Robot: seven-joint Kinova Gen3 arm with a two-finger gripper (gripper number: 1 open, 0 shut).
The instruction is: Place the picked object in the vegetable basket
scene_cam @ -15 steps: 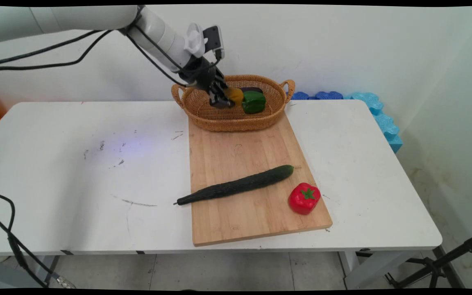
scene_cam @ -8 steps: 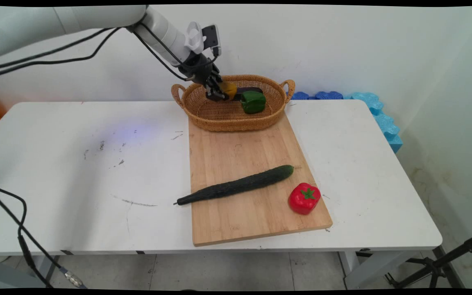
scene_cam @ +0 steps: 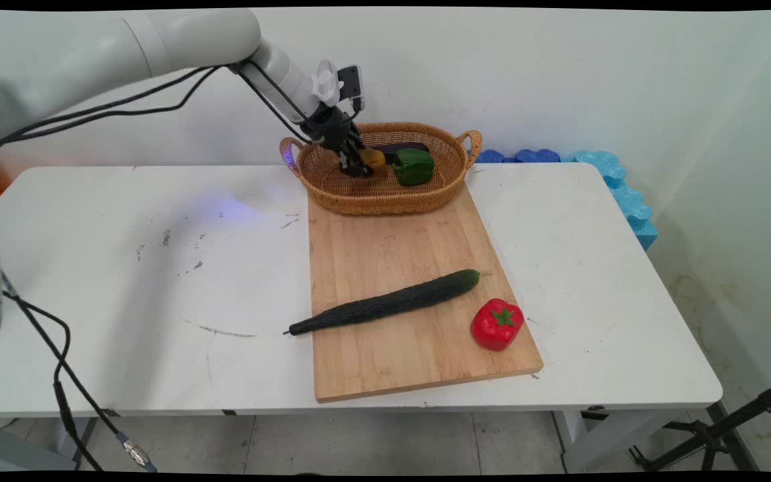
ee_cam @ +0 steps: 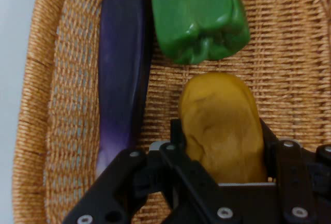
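The gripper (ee_cam: 222, 146) reaches down into the wicker basket (scene_cam: 359, 197) at the bench's (scene_cam: 124, 268) far edge, its jaws closed on a yellow-orange vegetable (ee_cam: 221, 125) that looks like a yellow pepper or potato; which one I cannot tell. In the hand view the two fingers press its flanks from either side, and the piece sits deep between them, so the grip looks firm. Whether the piece rests on the woven floor or hangs just above it cannot be made out.

Just beside it in the basket lies a green bell pepper (ee_cam: 199, 17), close to the held piece but not clearly touching it. A dark purple eggplant (ee_cam: 124, 74) lies lengthwise along the basket's far wall, next to the green pepper, with woven floor showing between it and the yellow piece. The arm comes in slanted from the upper left, which lets the fingers clear the basket's rim and handle.

A wooden cutting board (scene_cam: 392, 361) runs from the basket toward the bench's near edge. On it a long cucumber (scene_cam: 385, 302) lies diagonally, its thin end overhanging the board's left edge. A red bell pepper (scene_cam: 496, 324) sits near the board's near right corner, well apart from the gripper.
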